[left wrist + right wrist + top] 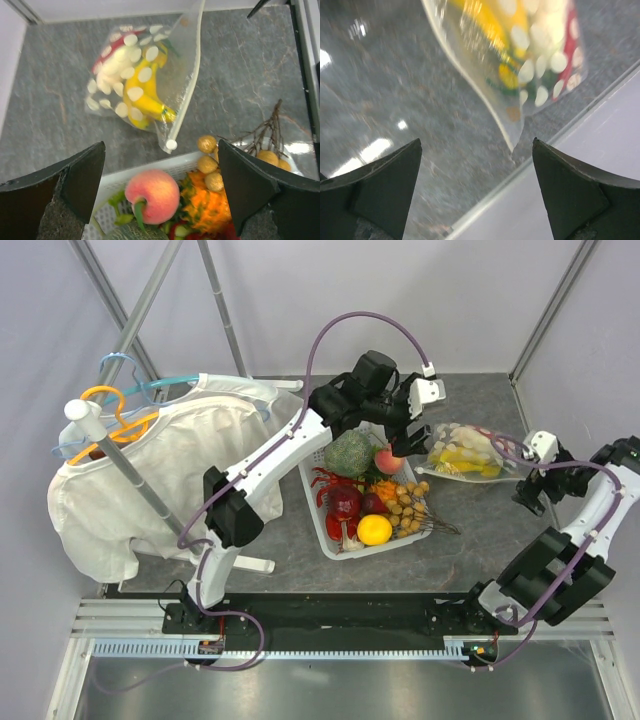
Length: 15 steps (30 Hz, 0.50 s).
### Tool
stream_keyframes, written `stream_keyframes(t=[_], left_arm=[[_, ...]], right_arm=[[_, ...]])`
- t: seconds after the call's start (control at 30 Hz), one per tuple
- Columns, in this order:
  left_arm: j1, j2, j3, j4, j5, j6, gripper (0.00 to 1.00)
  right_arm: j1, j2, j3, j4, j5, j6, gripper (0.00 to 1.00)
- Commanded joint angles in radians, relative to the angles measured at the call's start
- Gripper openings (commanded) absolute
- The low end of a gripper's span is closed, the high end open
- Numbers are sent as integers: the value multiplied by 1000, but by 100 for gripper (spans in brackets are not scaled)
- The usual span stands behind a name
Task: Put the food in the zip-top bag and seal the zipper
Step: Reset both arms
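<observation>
The zip-top bag (pixel 463 453) lies flat on the grey table, right of the white basket (pixel 322 508). Through its dotted clear plastic I see the yellow banana bunch (pixel 145 97) and the red chili pepper (pixel 111 49). The zipper (pixel 193 75) runs along the bag's right edge in the left wrist view, with its small white piece (pixel 171 144) at the near end. My left gripper (pixel 412 435) hovers open over the basket's far end, above a peach (pixel 151 196). My right gripper (pixel 527 490) stands open just right of the bag (pixel 530 50), holding nothing.
The basket holds more toy food: a green melon (pixel 350 452), a lemon (pixel 374 529), a longan sprig (pixel 412 508) and an orange dragon fruit (pixel 207 205). A rack with a white garment (pixel 150 475) fills the left side. The table's far edge and wall (pixel 580 165) lie just beyond the bag.
</observation>
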Motion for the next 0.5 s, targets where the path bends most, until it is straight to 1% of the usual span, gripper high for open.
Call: stream_keyframes(t=[0.0,0.03,0.07,0.1,0.17,0.2,0.23,0.27,0.3,0.33,0.37,0.4,0.43,0.47], left_arm=[[2,34,141,-223,-72,-101,100],[2,28,143,-257,-86,-104,100],[3,22,141,-272,-95,-104,100],[6,19,141,-288,-114,-106,100],[23,4,143,-332,-120,-110,100],[31,-3,144,-349,-112,-115,100],[42,-6,150,-364,-103,-121,100],[65,-10,156,-398,-98,-141,100],[77,-9,164,-416,-97,-151,100],[91,-10,175,-433,-95,-159,100],[120,-9,189,-453,-94,-185,100],[135,-18,192,-467,-92,-204,100],[151,-27,186,-472,-88,-211,100],[180,-36,181,-473,-85,-219,100]], right_arm=[[-4,-25,105,-147,-290,229,98],[-3,-14,129,-146,-331,284,98],[2,1,159,-143,-409,389,98],[8,37,226,-138,-442,458,98],[47,76,295,-117,-494,575,98],[66,105,352,-101,-518,700,98],[89,111,366,13,-516,793,98],[141,110,366,105,-508,927,98],[169,81,323,226,-439,1199,98],[198,52,274,376,-384,1370,98],[257,15,215,683,-321,1495,98],[288,-47,115,800,-248,1580,98],[321,-62,98,874,-154,1631,98],[391,-62,98,873,-108,1639,98]])
